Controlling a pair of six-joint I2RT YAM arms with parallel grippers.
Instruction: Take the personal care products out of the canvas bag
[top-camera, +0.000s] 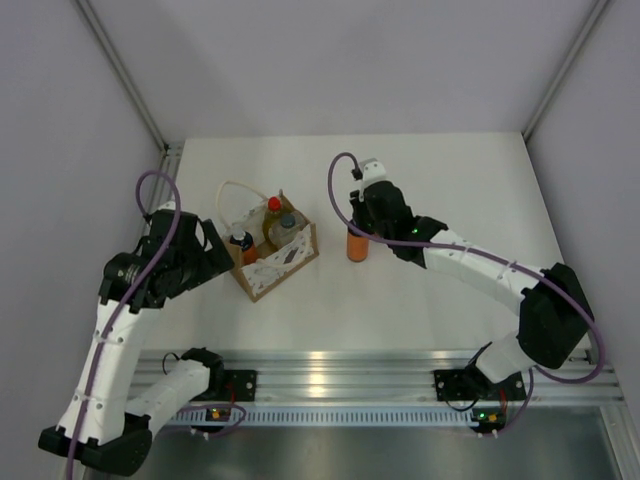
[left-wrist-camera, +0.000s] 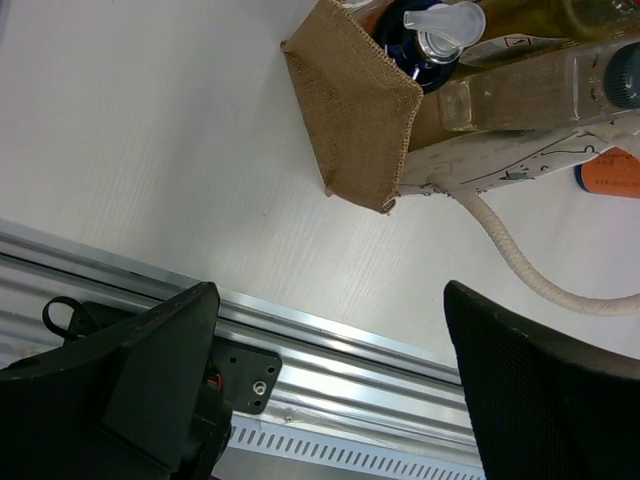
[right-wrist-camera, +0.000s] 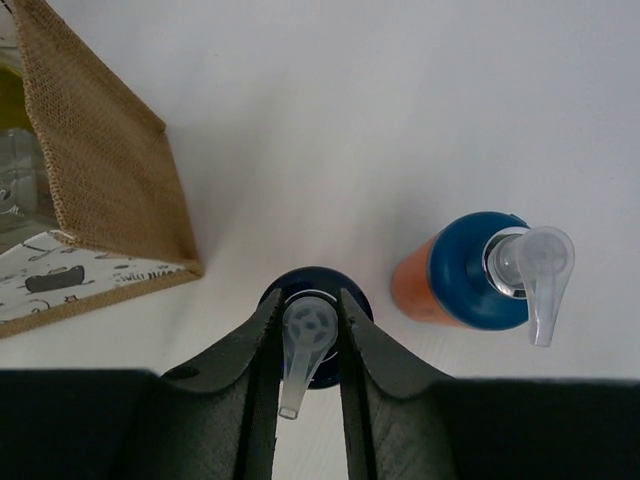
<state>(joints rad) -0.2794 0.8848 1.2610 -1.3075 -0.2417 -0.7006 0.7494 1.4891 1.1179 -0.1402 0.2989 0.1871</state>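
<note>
**Fig.** Left gripper (left-wrist-camera: 330, 292) (jaws spread wide, nothing held) is positioned beside the canvas bag (top-camera: 280, 262), in which are seen a blue-capped bottle (top-camera: 240, 241), yellow bottle (top-camera: 273, 207) and pale bottle (top-camera: 287, 226). Right gripper (right-wrist-camera: 308, 305) is closed on the pump of an upright orange bottle (top-camera: 357, 247) – right of the bag; a second orange bottle (right-wrist-camera: 470, 280) is set just beside it.

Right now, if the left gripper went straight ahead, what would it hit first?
Likely the near corner of the tan woven canvas bag, ahead of the left gripper; it may touch the white table first, depth unclear.
</note>
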